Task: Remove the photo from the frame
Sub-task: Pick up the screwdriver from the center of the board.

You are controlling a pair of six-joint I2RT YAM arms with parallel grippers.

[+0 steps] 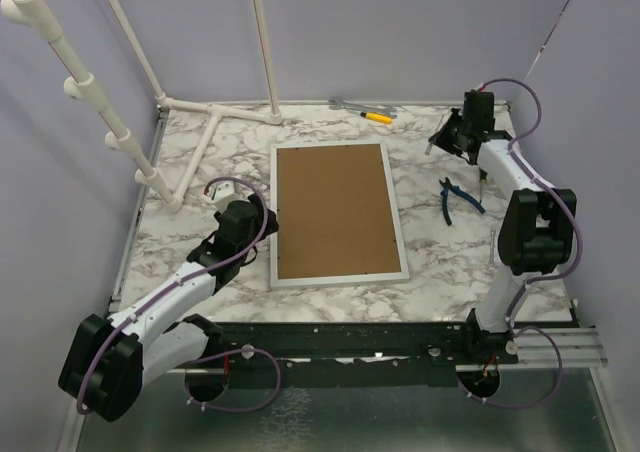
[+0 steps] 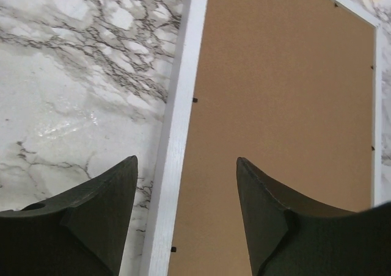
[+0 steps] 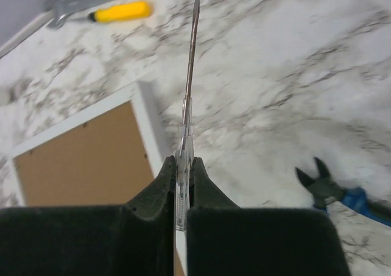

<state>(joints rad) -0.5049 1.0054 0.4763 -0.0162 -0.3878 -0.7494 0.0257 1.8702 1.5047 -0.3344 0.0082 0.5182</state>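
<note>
Nothing done yet: frame point(image 1: 340, 278) lies face-down in the middle w/ brown back point(image 1: 335, 212) fitted, photo hidden under it. Our right gripper point(image 3: 183, 166), far right, is clamped on a screwdriver point(image 3: 190, 62); left gripper point(image 2: 186, 160) gapes empty over frame's near-left edge.

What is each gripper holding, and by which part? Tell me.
The right gripper is shut on a screwdriver, clamping its clear handle. The left gripper, open over the frame, holds nothing.

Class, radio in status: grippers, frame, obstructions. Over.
Left gripper open over frame left edge. Right gripper shut on screwdriver. Frame face down, backing board on, photo hidden.
</note>
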